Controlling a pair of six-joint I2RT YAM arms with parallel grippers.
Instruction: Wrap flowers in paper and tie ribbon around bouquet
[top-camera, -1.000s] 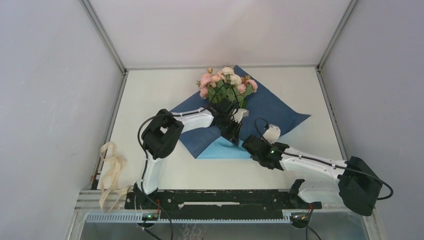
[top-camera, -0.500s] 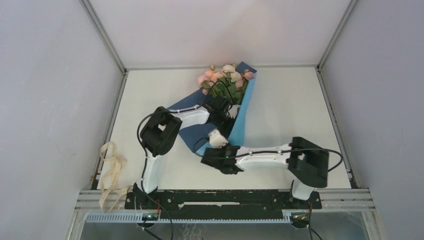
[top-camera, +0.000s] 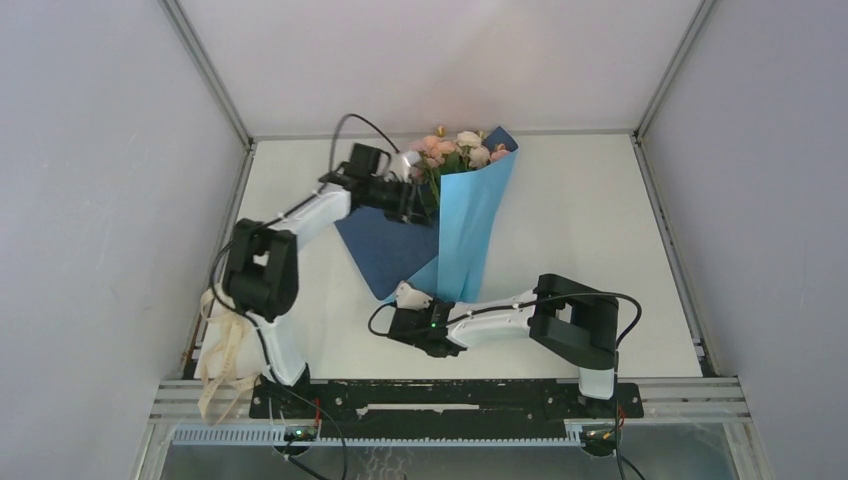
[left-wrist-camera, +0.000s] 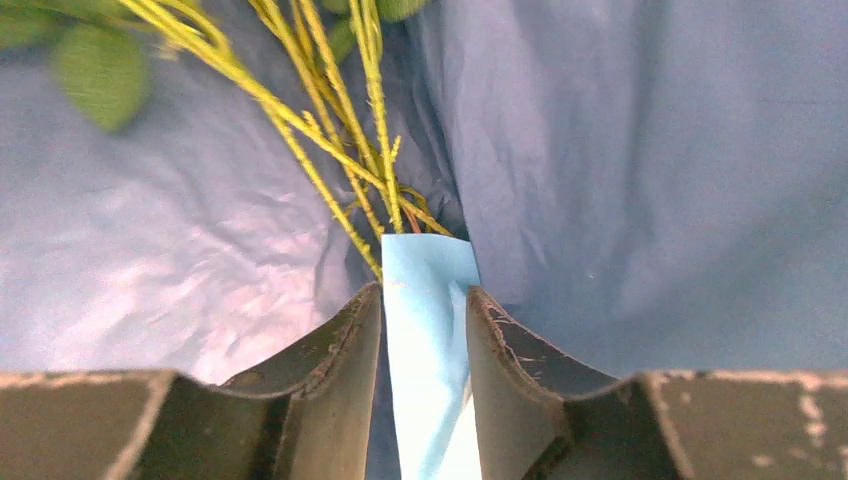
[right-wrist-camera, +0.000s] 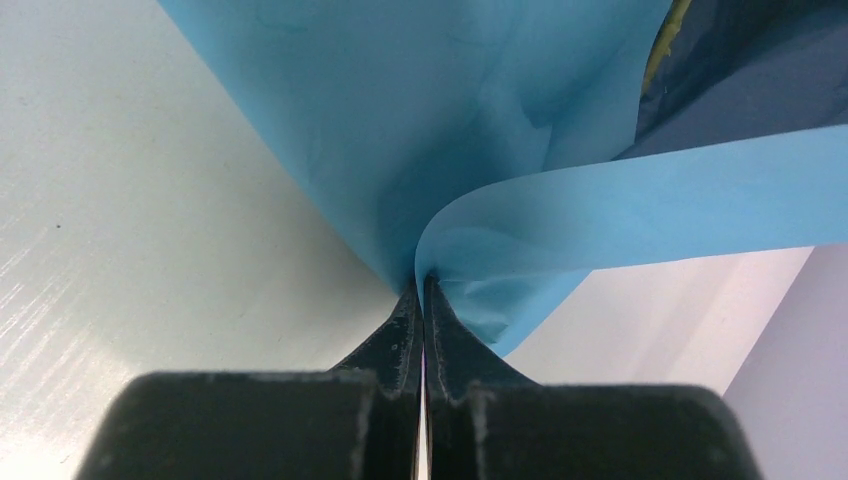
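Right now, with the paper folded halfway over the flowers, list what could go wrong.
1. The right gripper pinches only an edge of the paper; a pull could tear it or let it slip, and the fold might spring open.
2. The left gripper stands open beside the flowers, pinning nothing; they may slide as the paper drags.
3. The ribbon lies close to the left arm, which could snag it.

Overhead view faces down; both wrist views (very close) share the paper.
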